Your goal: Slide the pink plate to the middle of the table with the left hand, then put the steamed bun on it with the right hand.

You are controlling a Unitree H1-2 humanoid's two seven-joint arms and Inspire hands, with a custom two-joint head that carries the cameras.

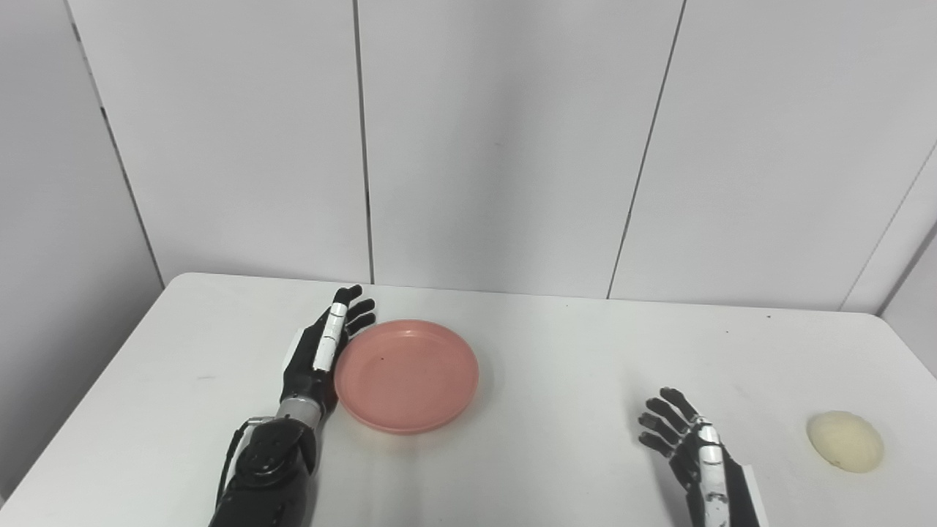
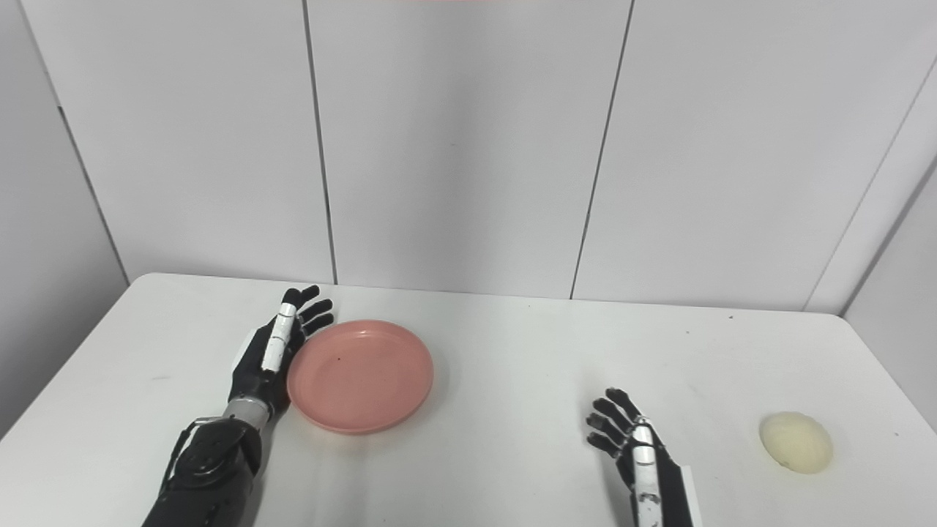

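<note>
Here, the left hand (image 1: 322, 351) (fingers spread, empty) presses the pink plate's (image 1: 406, 375) left rim; the right hand (image 1: 684, 439) hovers open beside the steamed bun (image 1: 845, 440) on the desk (image 1: 556, 366).

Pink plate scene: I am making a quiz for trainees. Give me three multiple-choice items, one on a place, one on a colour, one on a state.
1. Where does the steamed bun lie?
A. on the plate
B. on the table, near its right edge
C. in the right hand

2. What colour is the plate?
A. pink
B. blue
C. green

3. How is the right hand?
A. shut on the bun
B. flat on the plate
C. open, empty

B: the bun sits alone right of the right hand.
A: the plate beside the left hand is pink.
C: its fingers are spread, holding nothing.
</note>
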